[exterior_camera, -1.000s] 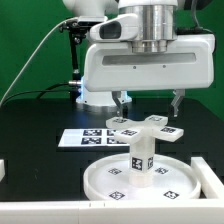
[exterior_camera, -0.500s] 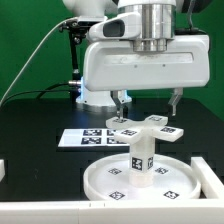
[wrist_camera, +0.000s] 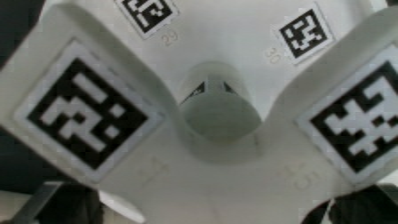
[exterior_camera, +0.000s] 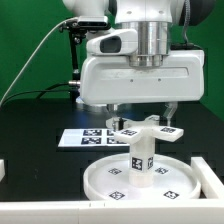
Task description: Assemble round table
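The large rimmed round disc [exterior_camera: 105, 182] lies flat on the black table. The short cylindrical leg [exterior_camera: 140, 160] stands upright at its middle. The cross-shaped base [exterior_camera: 150, 127] sits on top of the leg, its tagged arms spread out. My gripper [exterior_camera: 143, 108] is open directly above the base, one finger on each side of the cross and low by its arms. In the wrist view the base [wrist_camera: 222, 115] fills the frame, with tagged arms around a rounded hub. My gripper [wrist_camera: 217, 200] straddles it, and only the dark finger edges show at the corners.
The marker board [exterior_camera: 80, 138] lies flat behind the disc toward the exterior view's left. A white rail [exterior_camera: 50, 211] runs along the front edge. White blocks stand at the right [exterior_camera: 211, 175] and left [exterior_camera: 3, 170] edges. The arm's base stands behind.
My gripper has come down from above the cross-shaped base until its fingers are level with the arms. The disc, leg and base have not moved.
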`<move>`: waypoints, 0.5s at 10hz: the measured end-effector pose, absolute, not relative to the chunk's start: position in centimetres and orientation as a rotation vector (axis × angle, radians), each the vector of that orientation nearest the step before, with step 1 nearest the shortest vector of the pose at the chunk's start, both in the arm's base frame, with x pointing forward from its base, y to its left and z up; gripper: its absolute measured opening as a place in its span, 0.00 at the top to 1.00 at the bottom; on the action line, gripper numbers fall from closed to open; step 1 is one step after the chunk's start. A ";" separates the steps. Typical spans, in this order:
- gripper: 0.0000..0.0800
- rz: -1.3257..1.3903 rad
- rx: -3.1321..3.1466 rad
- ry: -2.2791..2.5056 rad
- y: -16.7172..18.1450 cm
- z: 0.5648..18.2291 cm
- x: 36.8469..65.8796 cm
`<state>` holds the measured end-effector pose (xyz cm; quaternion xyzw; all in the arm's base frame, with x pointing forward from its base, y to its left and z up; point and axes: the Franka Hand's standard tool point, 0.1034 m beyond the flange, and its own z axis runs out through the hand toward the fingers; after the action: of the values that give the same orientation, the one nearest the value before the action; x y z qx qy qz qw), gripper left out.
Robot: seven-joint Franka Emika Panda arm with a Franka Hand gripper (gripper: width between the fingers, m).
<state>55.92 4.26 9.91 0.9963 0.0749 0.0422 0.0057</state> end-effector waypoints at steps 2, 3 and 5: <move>0.19 0.129 3.119 0.234 4.3 9.8 55.9; 0.19 0.128 3.119 0.230 4.1 9.8 55.8; 0.30 0.128 3.119 0.230 4.1 9.8 55.8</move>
<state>55.85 4.10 9.78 0.9964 0.0736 0.0408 0.0059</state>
